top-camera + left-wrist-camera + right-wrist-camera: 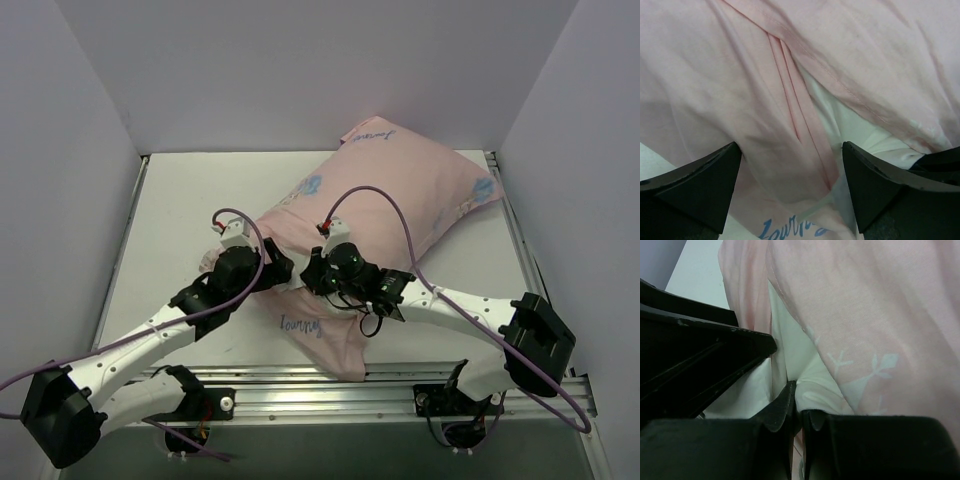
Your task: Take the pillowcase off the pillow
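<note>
Where the pink pillowcase lies slanted across the desk, its near end gapes and a bit of the white pillow peeks out. The left gripper hangs over that gap with its jaws spread wide. The right gripper sits just beside it, jaws squeezed together at the white edge.

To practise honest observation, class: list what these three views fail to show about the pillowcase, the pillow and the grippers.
1. Top view: most of the pillow is hidden under the pillowcase.
2. Right wrist view: whether the shut right gripper pinches pillowcase or pillow is hidden by its own fingers.
3. Left wrist view: the blue script is cut off by the bottom edge.
</note>
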You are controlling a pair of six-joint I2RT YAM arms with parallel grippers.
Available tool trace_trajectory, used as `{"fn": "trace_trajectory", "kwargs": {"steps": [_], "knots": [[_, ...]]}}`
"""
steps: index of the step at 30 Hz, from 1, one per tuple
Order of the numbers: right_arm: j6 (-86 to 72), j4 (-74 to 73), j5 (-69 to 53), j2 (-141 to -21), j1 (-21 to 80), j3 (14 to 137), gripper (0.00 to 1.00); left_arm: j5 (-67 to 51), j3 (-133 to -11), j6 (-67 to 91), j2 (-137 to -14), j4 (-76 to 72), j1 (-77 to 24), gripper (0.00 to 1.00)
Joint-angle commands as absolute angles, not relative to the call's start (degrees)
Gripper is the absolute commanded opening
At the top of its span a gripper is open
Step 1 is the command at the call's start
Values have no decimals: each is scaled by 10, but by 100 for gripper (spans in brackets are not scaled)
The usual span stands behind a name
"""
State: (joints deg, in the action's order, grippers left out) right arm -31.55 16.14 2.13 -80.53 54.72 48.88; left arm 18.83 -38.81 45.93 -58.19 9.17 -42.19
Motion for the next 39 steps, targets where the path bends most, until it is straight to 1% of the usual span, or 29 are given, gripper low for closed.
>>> {"fn": "trace_trajectory", "kwargs": {"steps": [1, 5, 6, 9, 15, 16, 17, 20, 22, 23, 25, 26, 30, 32, 34, 35, 37, 39], "knots": [[-308, 157, 23, -826, 552, 494, 0, 209, -400, 461, -605, 60, -424, 89], [-309, 158, 28, -823, 552, 492, 0, 248, -387, 467, -629, 68, -417, 77], [-309, 157, 32, -821, 552, 491, 0, 252, -383, 471, -635, 67, -411, 72], [-309, 153, 37, -813, 553, 487, 0, 272, -365, 479, -636, 61, -403, 64], [-302, 85, 98, -767, 535, 486, 0, 314, -345, 492, -600, 119, -386, 57], [-304, 79, 99, -758, 520, 482, 0, 318, -331, 495, -593, 120, -383, 49], [-309, 70, 91, -746, 512, 480, 0, 318, -324, 497, -589, 124, -376, 46], [-311, 56, 80, -699, 488, 476, 0, 315, -307, 509, -583, 125, -363, 37], [-306, 46, 83, -673, 476, 482, 0, 314, -304, 511, -587, 121, -361, 33], [-300, 29, 85, -668, 474, 485, 0, 314, -302, 510, -590, 119, -360, 28], [-294, 13, 99, -657, 469, 490, 0, 313, -304, 509, -602, 118, -359, 22], [-294, 3, 102, -647, 463, 491, 0, 314, -307, 508, -605, 118, -357, 18], [-302, -28, 121, -607, 449, 489, 0, 320, -305, 507, -607, 125, -338, 12], [-303, -37, 122, -589, 446, 487, 0, 319, -302, 509, -608, 122, -329, 11], [-297, -48, 127, -572, 443, 492, 0, 309, -301, 505, -613, 117, -314, 5], [-272, -58, 107, -568, 444, 500, 0, 275, -307, 488, -620, 99, -311, 3], [-261, -62, 93, -573, 445, 507, 0, 261, -307, 473, -624, 86, -311, 2], [-232, -66, 47, -583, 447, 515, 0, 204, -297, 459, -628, 25, -313, 2]]}}
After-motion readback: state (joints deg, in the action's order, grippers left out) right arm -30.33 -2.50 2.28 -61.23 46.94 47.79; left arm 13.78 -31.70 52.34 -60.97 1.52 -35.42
